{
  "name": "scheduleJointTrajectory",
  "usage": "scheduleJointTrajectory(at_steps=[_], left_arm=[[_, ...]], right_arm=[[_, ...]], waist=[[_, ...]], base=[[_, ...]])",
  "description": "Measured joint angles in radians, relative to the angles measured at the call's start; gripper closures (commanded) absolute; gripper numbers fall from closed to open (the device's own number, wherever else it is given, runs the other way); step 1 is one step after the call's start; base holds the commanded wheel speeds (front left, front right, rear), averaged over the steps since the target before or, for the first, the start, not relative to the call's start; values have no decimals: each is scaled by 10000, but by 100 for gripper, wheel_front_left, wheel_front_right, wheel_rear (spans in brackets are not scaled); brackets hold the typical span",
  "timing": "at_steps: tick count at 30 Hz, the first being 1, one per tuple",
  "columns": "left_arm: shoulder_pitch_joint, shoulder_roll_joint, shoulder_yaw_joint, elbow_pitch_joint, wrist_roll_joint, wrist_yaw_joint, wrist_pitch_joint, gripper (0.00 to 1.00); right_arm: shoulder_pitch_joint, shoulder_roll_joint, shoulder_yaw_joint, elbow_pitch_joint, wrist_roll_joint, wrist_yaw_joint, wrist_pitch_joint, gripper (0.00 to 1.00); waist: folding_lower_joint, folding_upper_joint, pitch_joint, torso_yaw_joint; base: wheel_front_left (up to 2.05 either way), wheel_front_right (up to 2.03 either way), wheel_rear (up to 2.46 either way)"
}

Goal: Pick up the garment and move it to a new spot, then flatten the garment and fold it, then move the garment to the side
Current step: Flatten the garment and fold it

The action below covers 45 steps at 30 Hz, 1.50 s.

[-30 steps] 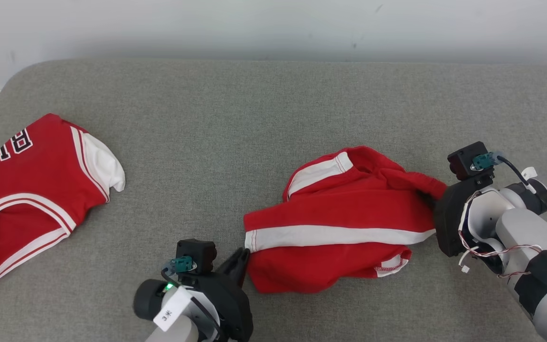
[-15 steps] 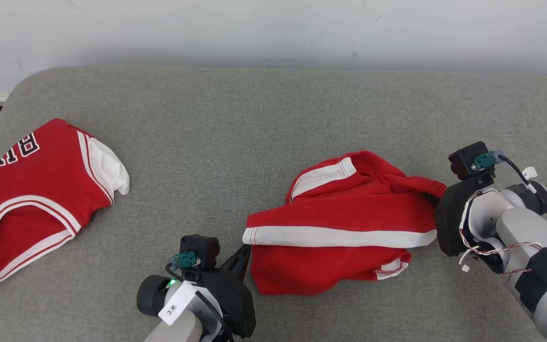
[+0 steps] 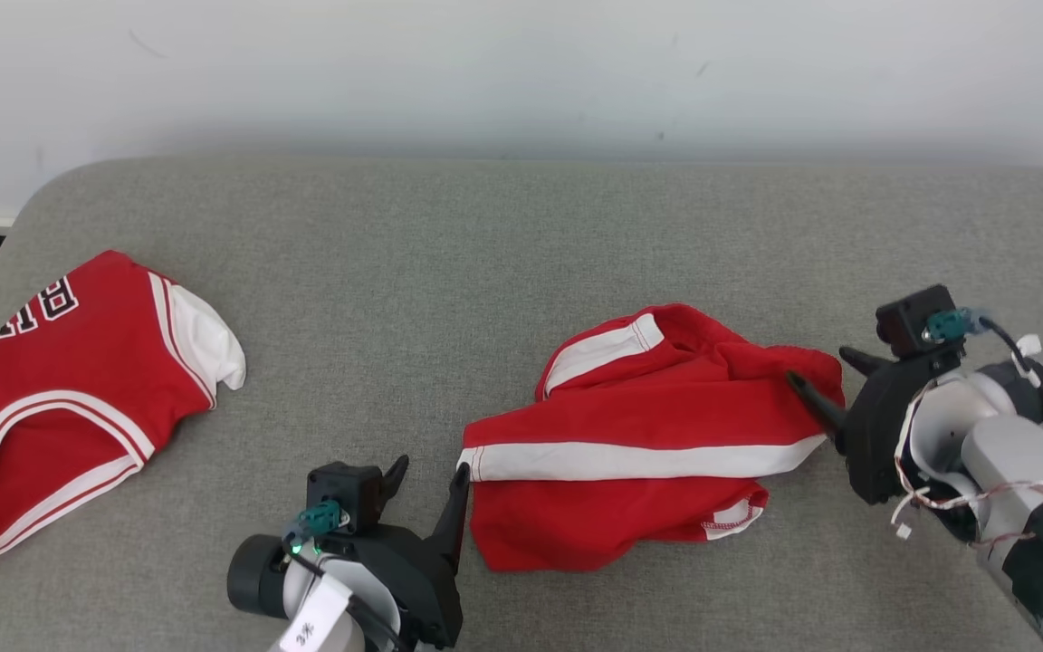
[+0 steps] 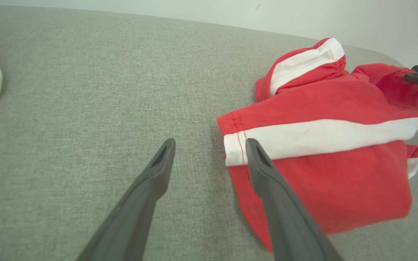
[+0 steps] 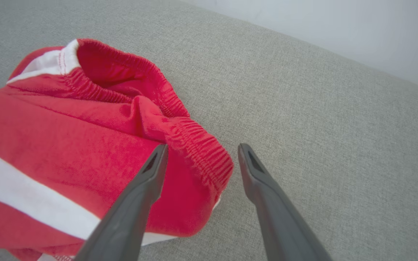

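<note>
Red shorts [image 3: 648, 426] with a white side stripe, lying loosely doubled and rumpled right of centre on the grey cloth-covered tabletop [image 3: 485, 254], well apart from a red jersey [image 3: 60, 380] at its left edge. The left gripper [image 3: 431, 466] stands at the hem corner and the right gripper [image 3: 820, 367] at the gathered elastic waistband, both with fingers spread and pinching nothing. Judged from this, the placing at a spot appears done, while flattening, a tidy fold and the move aside are left.
</note>
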Motion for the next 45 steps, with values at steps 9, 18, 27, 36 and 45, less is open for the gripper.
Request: scheduleJointTrajectory(at_steps=[9, 18, 27, 36, 45], left_arm=[[291, -75, -209, -291, -44, -12, -65, 0], [107, -102, -523, -56, -46, -276, 332, 0], [-623, -146, -535, 410, 23, -337, 667, 0], [-912, -286, -546, 966, -606, -629, 1080, 100], [-1077, -311, -512, 1221, -709, -708, 941, 100]], right_arm=[[394, -157, 416, -468, 242, 2, -12, 0], [353, -355, 577, -424, 297, 2, 297, 0], [-188, -240, 625, -144, 537, 2, 731, 0], [-312, 40, 792, 146, 775, 2, 899, 100], [-484, 104, 895, 222, 974, 2, 660, 100]], waist=[[1, 0, -131, -243], [0, 0, -19, -327], [1, 0, 382, -309], [1, 1, 739, -148], [2, 1, 684, -120]], base=[[0, 0, 0], [0, 0, 0], [0, 0, 0], [0, 0, 0], [0, 0, 0]])
